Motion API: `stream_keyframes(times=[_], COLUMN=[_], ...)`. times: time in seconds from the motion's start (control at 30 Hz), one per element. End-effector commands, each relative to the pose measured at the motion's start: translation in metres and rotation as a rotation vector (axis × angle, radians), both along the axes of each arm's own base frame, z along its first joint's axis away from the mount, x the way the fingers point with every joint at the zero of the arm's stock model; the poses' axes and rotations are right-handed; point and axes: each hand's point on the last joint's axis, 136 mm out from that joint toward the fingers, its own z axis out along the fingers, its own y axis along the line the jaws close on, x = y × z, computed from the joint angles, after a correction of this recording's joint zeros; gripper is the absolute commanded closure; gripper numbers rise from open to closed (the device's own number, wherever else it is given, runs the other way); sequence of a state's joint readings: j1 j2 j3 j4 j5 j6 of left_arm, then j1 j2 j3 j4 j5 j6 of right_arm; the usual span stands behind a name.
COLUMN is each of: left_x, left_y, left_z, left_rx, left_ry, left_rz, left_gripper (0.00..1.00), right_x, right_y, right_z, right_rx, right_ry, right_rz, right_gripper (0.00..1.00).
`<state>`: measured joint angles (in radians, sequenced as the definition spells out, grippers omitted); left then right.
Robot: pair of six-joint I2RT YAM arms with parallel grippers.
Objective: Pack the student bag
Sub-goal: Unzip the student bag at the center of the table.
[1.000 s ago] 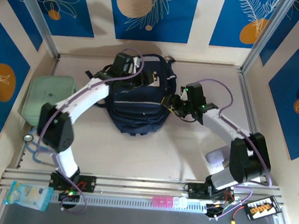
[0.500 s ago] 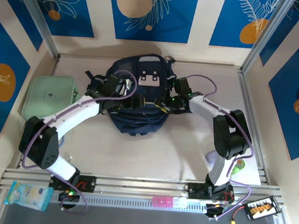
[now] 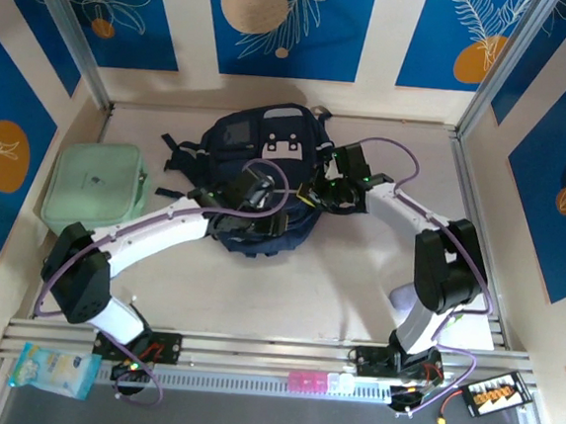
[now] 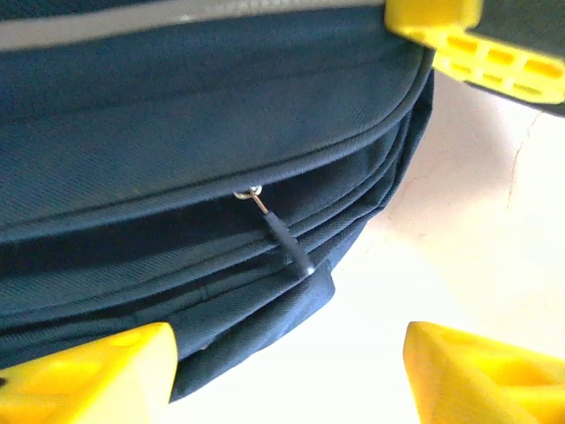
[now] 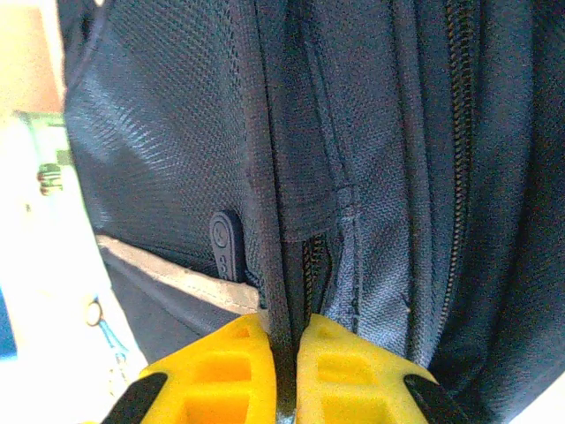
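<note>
Pale table [image 3: 338, 266], blue-panelled walls [image 3: 280, 23], student bag [image 3: 270, 132]

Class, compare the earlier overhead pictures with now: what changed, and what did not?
The left gripper, open, came from the far end of the student bag to its near edge. The right gripper moved in and shut on a fabric fold at the bag's side. Bag and mint-green case stayed put.
</note>
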<state>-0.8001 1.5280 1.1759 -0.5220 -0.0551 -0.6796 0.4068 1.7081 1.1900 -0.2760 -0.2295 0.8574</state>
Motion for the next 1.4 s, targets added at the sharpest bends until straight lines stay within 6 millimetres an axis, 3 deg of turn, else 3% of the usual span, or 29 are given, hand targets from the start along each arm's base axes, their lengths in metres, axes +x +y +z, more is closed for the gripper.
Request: stream_keyframes(times=[0.0,0.23,0.4,0.9,1.17,1.27,1.37], left_x=[0.006,0.01,0.01,0.03,0.026,0.026,0.027], left_y=[0.0,-0.007,-0.007,-0.011,-0.009,-0.009,-0.006], left_z=[-0.003,-0.014,-0.025,-0.01,-0.031,-0.031,-0.025], left_rx=[0.074,0.151,0.168,0.163,0.219,0.216,0.225], left_ry=[-0.005,-0.018,0.016,-0.072,-0.027,-0.032,-0.062], left_rz=[0.088,0.122,0.147,0.179,0.159,0.155,0.142], left_gripper=[0.36,0.38,0.49,0.69,0.77,0.83,0.96], right_x=[-0.008,-0.007,-0.007,-0.005,-0.005,-0.004,-0.001], right_y=[0.004,0.004,0.004,0.005,0.005,0.004,-0.005], right_z=[0.018,0.023,0.025,0.026,0.025,0.024,0.021], right_rx=[0.092,0.117,0.127,0.134,0.139,0.132,0.105], right_ry=[0.012,0.011,0.011,0.012,0.02,0.016,0.007], right_rz=[0.01,0.013,0.018,0.018,0.013,0.011,-0.012], right_gripper=[0.97,0.98,0.98,0.98,0.98,0.99,1.0])
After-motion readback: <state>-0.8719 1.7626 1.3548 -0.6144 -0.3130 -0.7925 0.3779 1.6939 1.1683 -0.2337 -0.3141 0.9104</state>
